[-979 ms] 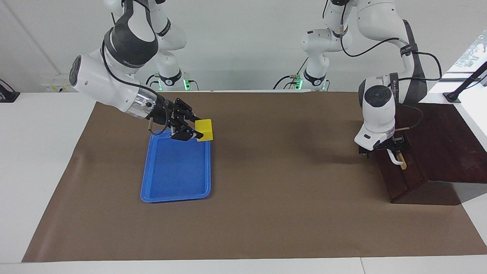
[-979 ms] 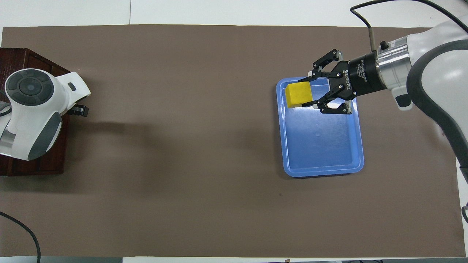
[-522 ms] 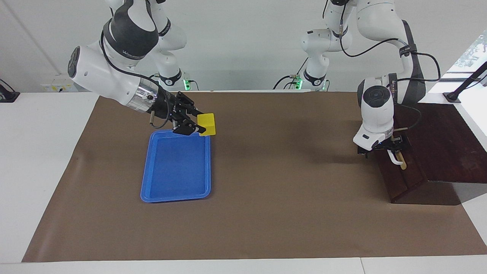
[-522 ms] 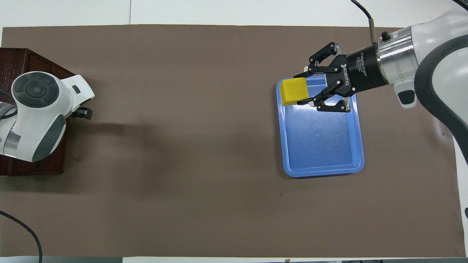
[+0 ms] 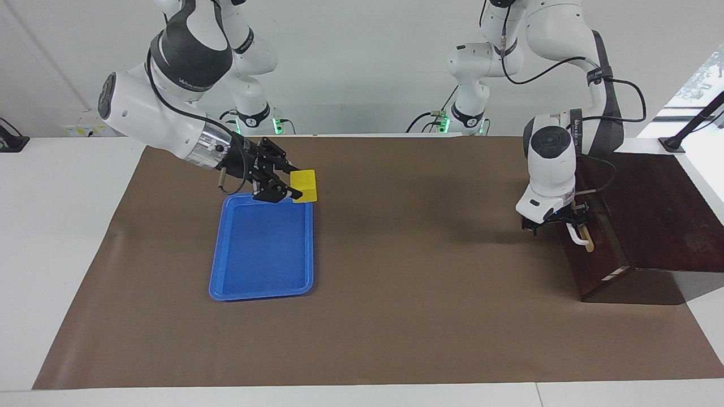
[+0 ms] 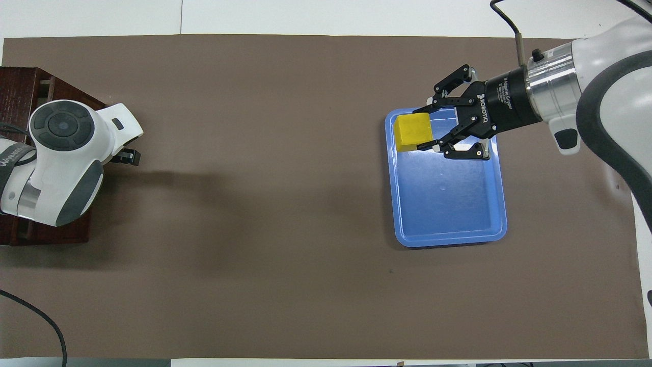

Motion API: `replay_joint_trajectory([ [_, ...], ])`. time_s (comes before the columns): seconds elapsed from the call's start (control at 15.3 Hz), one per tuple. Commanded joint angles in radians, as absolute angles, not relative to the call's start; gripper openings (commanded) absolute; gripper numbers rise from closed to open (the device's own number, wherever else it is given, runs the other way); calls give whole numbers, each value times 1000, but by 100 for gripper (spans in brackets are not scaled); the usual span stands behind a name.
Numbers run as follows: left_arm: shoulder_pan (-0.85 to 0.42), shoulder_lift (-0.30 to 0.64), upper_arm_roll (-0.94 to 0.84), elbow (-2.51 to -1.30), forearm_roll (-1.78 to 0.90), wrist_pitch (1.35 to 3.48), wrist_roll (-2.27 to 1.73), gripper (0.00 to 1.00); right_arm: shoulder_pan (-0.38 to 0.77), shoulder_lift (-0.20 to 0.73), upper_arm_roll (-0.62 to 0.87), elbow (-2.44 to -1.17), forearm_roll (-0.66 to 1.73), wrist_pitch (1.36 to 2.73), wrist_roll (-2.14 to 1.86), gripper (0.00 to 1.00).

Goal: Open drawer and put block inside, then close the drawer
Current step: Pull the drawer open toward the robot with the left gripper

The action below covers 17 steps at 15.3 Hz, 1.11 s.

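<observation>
Facing camera first: right end effector point(image 5: 289, 186) is reaching out at a downward slant, gripping the block point(image 5: 304, 185) in the air over the blue tray point(image 5: 262, 249) edge nearest the robots. Left end effector point(image 5: 571, 223) is pointing down at the drawer point(image 5: 597, 249) handle point(image 5: 580, 234); its finger state cannot be told. A pale strip is showing at the drawer's front corner.

Overhead camera: the block point(image 6: 413, 131) is sitting square between the right end effector's point(image 6: 425, 128) fingertips. The left wrist is hiding the handle.

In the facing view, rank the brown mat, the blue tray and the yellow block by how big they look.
1. Brown mat, by far the largest.
2. Blue tray.
3. Yellow block, held up by the right hand, slightly enlarging it; clearly smallest anyway.
</observation>
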State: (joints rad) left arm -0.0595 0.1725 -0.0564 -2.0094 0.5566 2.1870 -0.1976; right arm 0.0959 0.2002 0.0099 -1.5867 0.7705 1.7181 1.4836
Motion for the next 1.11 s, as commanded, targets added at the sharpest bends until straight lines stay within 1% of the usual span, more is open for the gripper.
replay_joint_trajectory([
  [0.0, -95, 164, -52, -2028, 529, 2172, -232, 100, 83, 181, 15, -1626, 770, 1709, 1493, 0],
  [0.52, -110, 164, -52, -2028, 497, 2171, -255, 100, 87, 179, 14, -1634, 769, 1721, 1491, 0],
  [1.04, -146, 161, -52, -2023, 482, 2125, -291, 100, 86, 179, 14, -1634, 769, 1718, 1483, 0],
])
